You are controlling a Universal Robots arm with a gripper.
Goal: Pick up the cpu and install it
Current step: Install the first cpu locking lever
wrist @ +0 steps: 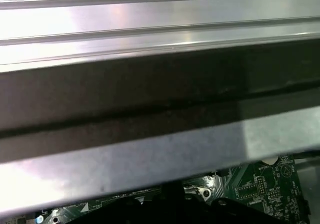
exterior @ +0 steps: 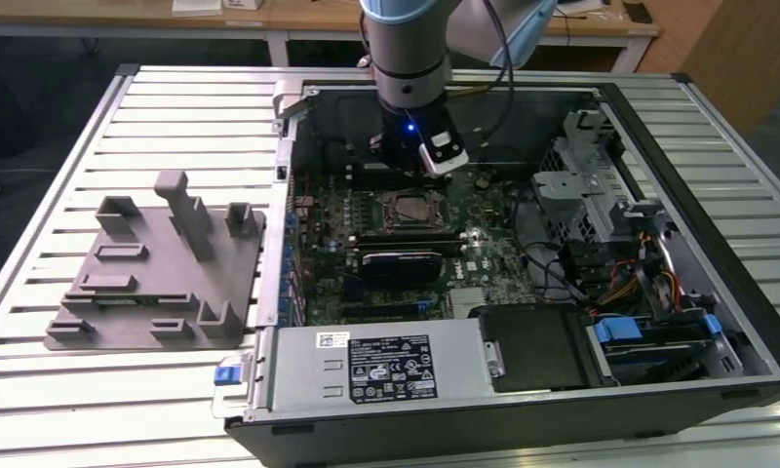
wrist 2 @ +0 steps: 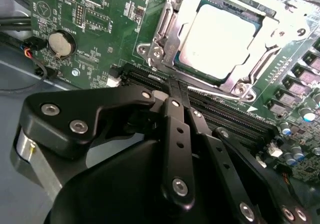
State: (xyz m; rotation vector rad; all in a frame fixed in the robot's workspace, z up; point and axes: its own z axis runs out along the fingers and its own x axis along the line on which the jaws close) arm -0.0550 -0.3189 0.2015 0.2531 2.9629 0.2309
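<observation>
The cpu (wrist 2: 218, 37) lies flat inside the metal-framed socket (wrist 2: 161, 42) of the green motherboard (wrist 2: 95, 13), its silvery top plate showing. In the exterior view the cpu (exterior: 408, 209) sits mid-board within the open computer case (exterior: 702, 292). My gripper (wrist 2: 172, 89) hovers just beside the socket, over the memory slots, with its black fingers (wrist 2: 176, 129) pressed together and nothing between them. In the exterior view the gripper (exterior: 409, 168) hangs above the board just behind the socket.
A grey fixture plate (exterior: 156, 283) with upright posts lies on the slatted table (exterior: 52, 400) at the exterior view's left. The power supply (exterior: 377, 366) fills the case's near side. Drive cages and cables (exterior: 611, 244) crowd the exterior view's right. A coin battery (wrist 2: 61, 43) sits on the board.
</observation>
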